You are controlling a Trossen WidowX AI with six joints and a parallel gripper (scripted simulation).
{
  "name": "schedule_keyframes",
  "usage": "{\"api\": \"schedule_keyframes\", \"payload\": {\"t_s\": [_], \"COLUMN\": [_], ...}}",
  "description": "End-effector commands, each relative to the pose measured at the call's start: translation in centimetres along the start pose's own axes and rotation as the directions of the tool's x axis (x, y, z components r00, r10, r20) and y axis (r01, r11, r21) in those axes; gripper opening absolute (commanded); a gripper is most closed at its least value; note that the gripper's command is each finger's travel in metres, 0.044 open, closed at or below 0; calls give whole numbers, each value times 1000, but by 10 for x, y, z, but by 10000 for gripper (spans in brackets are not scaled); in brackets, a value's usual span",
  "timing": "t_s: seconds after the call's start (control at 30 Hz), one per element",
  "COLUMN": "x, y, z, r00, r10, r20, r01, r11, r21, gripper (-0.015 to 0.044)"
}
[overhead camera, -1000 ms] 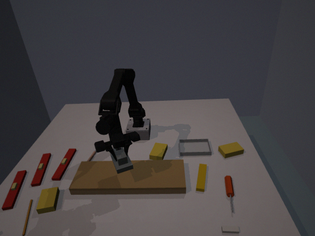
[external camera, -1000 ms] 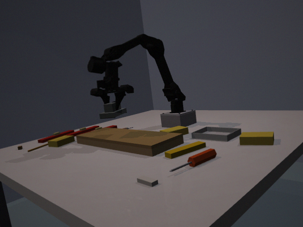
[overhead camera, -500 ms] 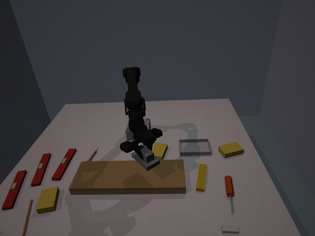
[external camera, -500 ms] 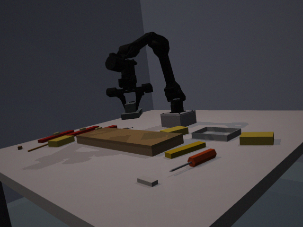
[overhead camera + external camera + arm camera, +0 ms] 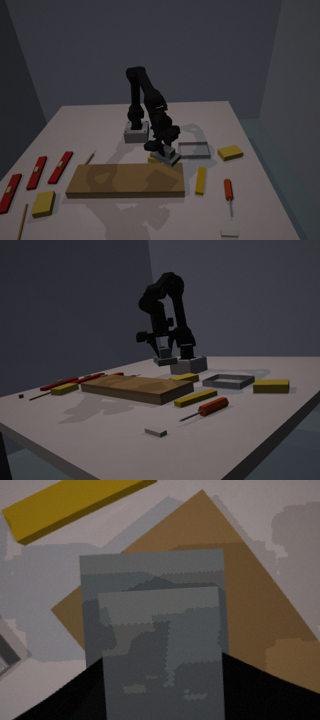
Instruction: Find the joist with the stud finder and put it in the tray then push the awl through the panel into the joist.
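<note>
Top view: the grey block-shaped stud finder (image 5: 169, 152) (image 5: 165, 356) (image 5: 162, 650) hangs near the grey rectangular tray (image 5: 194, 156) (image 5: 221, 384).
The black fingers (image 5: 163, 151) (image 5: 164, 349) grip its raised block, leaving its broad base facing downward, probably for scanning the brown wooden panel (image 5: 126, 178) (image 5: 136, 385) (image 5: 250, 610) or traying.

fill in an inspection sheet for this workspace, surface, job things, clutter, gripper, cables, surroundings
surface: pale table top, shadows across it
floor panel: brown slab, no hole seen
stud finder: grey-green, held in the air
tray: grey, nothing seen inside
awl: which tool it is, cannot tell; an orange-handled tool lies right of the panel in the top view
clutter: three red levels, yellow blocks
gripper: shut on the stud finder
cables: nothing seen
surroundings: plain grey walls, dim light
</note>
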State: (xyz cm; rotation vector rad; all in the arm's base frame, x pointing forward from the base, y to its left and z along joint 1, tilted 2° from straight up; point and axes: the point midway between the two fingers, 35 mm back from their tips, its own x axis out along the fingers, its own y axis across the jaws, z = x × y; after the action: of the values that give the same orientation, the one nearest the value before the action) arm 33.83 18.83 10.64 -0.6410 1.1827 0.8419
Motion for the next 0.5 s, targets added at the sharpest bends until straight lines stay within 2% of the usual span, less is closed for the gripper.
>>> {"api": "schedule_keyframes", "payload": {"t_s": [0.0, 0.47], "x": [1, 12], "y": [27, 120], "z": [10, 25], "r00": [1000, 996], "r10": [19, 92], "r20": [12, 0], "r01": [-19, -88], "r11": [998, 953], "r21": [-65, -289], "gripper": [0, 0]}}
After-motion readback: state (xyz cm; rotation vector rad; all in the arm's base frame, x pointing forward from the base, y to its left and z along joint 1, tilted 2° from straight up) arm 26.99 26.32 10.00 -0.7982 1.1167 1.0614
